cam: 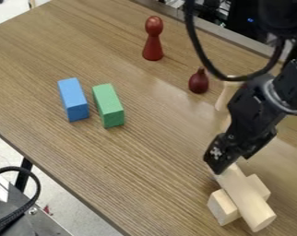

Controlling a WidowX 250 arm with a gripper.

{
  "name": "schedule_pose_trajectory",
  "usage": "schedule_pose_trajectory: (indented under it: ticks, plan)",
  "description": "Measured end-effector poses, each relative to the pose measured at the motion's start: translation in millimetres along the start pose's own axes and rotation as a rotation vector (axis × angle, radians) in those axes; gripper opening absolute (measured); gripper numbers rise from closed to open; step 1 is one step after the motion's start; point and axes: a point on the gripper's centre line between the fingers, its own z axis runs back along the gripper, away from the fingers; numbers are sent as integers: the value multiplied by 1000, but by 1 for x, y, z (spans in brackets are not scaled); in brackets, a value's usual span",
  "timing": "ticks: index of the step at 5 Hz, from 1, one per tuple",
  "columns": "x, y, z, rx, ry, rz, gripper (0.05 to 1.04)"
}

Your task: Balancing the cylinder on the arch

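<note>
The gripper point(234, 159) hangs down from the upper right, low over the lower right of the table, right at the upper end of the pale wooden cylinder point(248, 201). That cylinder lies crosswise over the pale wooden arch point(223, 207), its round lower end sticking out past the arch toward the bottom right. Parts of the arch show on both sides of the cylinder; its middle is covered. The gripper hides the cylinder's upper end, and I cannot tell whether they touch.
A blue block point(73, 99) and a green block point(108, 105) lie side by side at the left. Farther back are a red peg-shaped piece point(153, 39) and a dark red rounded piece point(199, 81). A pale wooden piece point(227, 96) is partly behind the arm. The table edge point(64, 183) runs along the lower left.
</note>
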Motion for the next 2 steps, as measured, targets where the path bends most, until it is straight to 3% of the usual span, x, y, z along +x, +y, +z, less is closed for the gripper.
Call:
schedule_pose_trajectory:
  ticks: [2]
  plan:
    - [11,-5,19,-1,-58,63,1001]
